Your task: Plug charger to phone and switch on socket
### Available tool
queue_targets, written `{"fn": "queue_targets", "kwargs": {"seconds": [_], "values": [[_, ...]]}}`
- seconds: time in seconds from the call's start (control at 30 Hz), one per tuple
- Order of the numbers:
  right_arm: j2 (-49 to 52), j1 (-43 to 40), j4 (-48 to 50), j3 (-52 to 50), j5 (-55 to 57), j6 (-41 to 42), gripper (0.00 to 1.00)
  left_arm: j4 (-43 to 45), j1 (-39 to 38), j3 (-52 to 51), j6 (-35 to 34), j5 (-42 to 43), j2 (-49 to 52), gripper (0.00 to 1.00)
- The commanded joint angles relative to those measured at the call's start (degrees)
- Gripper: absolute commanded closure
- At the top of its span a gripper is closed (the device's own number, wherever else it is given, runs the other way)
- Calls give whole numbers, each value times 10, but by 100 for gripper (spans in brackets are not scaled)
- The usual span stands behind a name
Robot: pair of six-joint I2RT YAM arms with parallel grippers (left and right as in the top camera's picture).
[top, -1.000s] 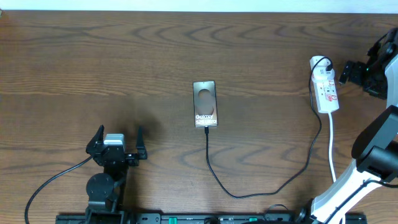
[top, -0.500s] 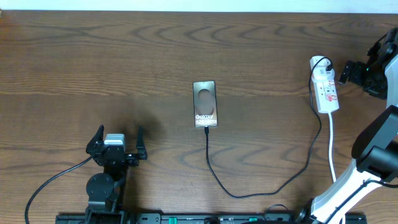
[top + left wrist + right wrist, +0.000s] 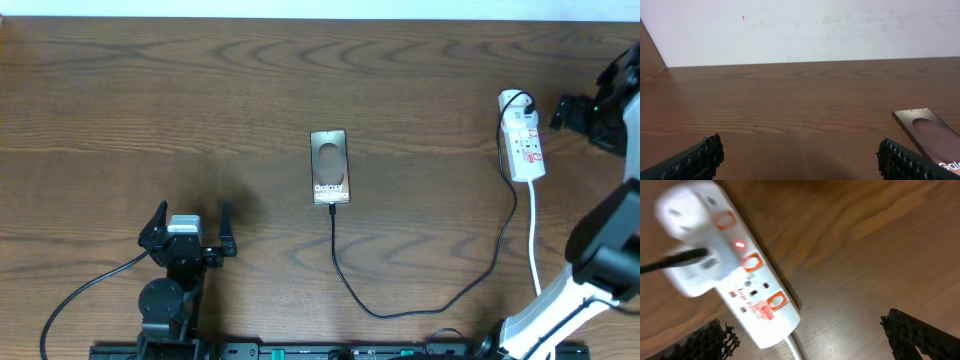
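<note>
While both arms sit off to the sides, the overhead view lays it out: phone (image 3: 330, 167) flat in the middle of the table (image 3: 150, 100), face up, lettering toward the near edge. Charger (image 3: 380, 314) meets the phone's near end, loops toward the front, then climbs right to the socket (image 3: 524, 148) at the far right. Plug tip looks seated in the phone, though too small to confirm. Left gripper (image 3: 191, 216) at front left, jaws wide apart, nothing between them, well apart from the phone. Right gripper (image 3: 563, 110) just beside the socket's right flank, not touching; jaws too small to read here. White cord (image 3: 531, 235) trails from the socket toward the right arm's base. Left wrist view: ribbed pads (image 3: 697, 160) in the lower corners, spread wide, bare wood between; phone corner at lower right. Right wrist view, blurred: pads spread wide and empty, socket beyond them, a white adapter (image 3: 682, 210) in its end outlet with a black lead leaving it, a red lamp (image 3: 739, 244) glowing alongside. Judgement: one step appears done, cable in; the switch step is left. Nothing blocks either arm; the slack cable loop is the one snag risk.
</note>
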Motion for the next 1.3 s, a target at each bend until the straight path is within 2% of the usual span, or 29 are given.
{"fn": "queue_targets", "kwargs": {"seconds": [0.0, 0.3, 0.53, 0.7, 0.83, 1.1, 1.17, 1.27], "values": [[-109, 9, 0, 5, 2, -10, 1, -25, 1, -9, 5, -16, 1, 0], [-270, 37, -1, 5, 2, -10, 1, -25, 1, -9, 5, -16, 1, 0], [-355, 135, -1, 5, 2, -10, 1, -25, 1, -9, 5, -16, 1, 0], [-398, 236, 0, -31, 2, -10, 1, -25, 1, -9, 5, -16, 1, 0], [-454, 286, 0, -132, 2, -10, 1, -25, 1, -9, 5, -16, 1, 1], [-570, 294, 5, -394, 12, -24, 1, -25, 1, -9, 5, -16, 1, 0], [-589, 294, 32, -456, 30, -32, 1, -25, 1, -9, 5, -16, 1, 0], [-623, 294, 146, -564, 31, -32, 1, -25, 1, -9, 5, -16, 1, 1]]}}
